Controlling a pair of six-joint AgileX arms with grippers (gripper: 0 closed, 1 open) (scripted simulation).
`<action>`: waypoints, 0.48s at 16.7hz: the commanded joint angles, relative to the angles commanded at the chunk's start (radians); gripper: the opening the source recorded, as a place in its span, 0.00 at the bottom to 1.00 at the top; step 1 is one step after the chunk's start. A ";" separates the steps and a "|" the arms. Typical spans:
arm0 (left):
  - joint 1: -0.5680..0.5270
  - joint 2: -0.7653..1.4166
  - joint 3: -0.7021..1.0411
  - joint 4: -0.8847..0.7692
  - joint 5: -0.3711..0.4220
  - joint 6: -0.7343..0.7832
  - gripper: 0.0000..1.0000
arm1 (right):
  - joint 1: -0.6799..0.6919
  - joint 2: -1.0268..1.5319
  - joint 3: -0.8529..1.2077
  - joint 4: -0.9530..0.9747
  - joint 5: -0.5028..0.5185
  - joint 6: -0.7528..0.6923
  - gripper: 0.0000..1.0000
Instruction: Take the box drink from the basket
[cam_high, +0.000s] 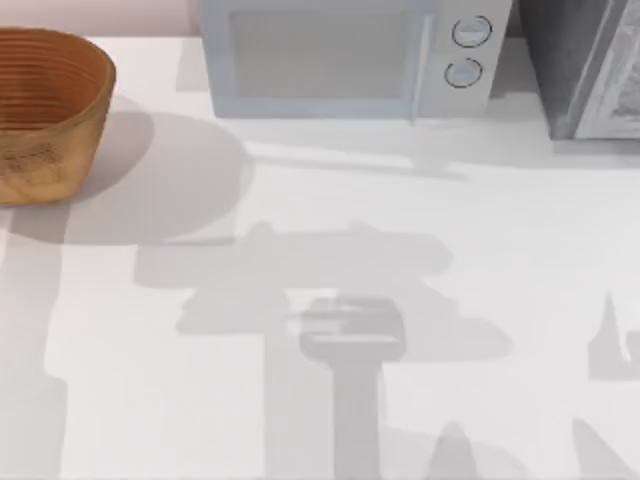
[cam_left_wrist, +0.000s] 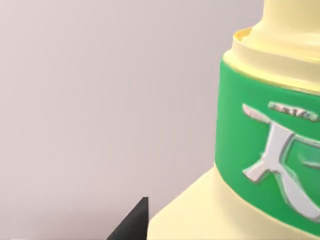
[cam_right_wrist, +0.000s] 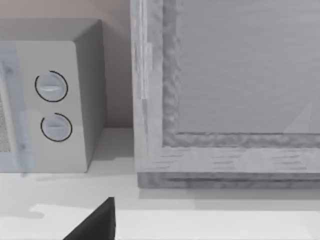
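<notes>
Close before the left wrist camera: box drink (cam_left_wrist: 280, 65), against a plain pale wall, with no wicker around it there. Probably lifted clear of the basket, though cannot confirm. Just beside its lower edge, a black tip of the left gripper (cam_left_wrist: 134, 224); cannot tell whether clamped on the carton, closed or apart.

Risk from here, as a judgement: could slip and drop to the table if held only by a thin edge of smooth, flat side. Could tilt or twist in the grasp if swung fast. Could catch the basket's rim on the way out if not raised high enough, dragging or tipping the light bowl.

Looks pale yellow-tan, smooth and slightly glossy. Wears a broad green band (cam_left_wrist: 235, 135) with a silver-white emblem. Steps in above the band to a narrower yellow top.

Farther out, at the table's far left: basket (cam_high: 60, 110), round, orange-brown, ribbed with woven coils, upright on the white table (cam_high: 400, 200). At far centre, a pale microwave (cam_high: 330, 60) with two round dials. At far right, a grey cabinet (cam_high: 585, 65). Facing those two, parked: right gripper (cam_right_wrist: 97, 224), state likewise impossible to tell.
</notes>
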 joint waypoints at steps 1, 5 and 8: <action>-0.007 -0.094 -0.054 -0.025 -0.008 -0.001 0.00 | 0.000 0.000 0.000 0.000 0.000 0.000 1.00; -0.037 -0.515 -0.285 -0.132 -0.041 -0.003 0.00 | 0.000 0.000 0.000 0.000 0.000 0.000 1.00; -0.061 -0.824 -0.465 -0.216 -0.068 -0.006 0.00 | 0.000 0.000 0.000 0.000 0.000 0.000 1.00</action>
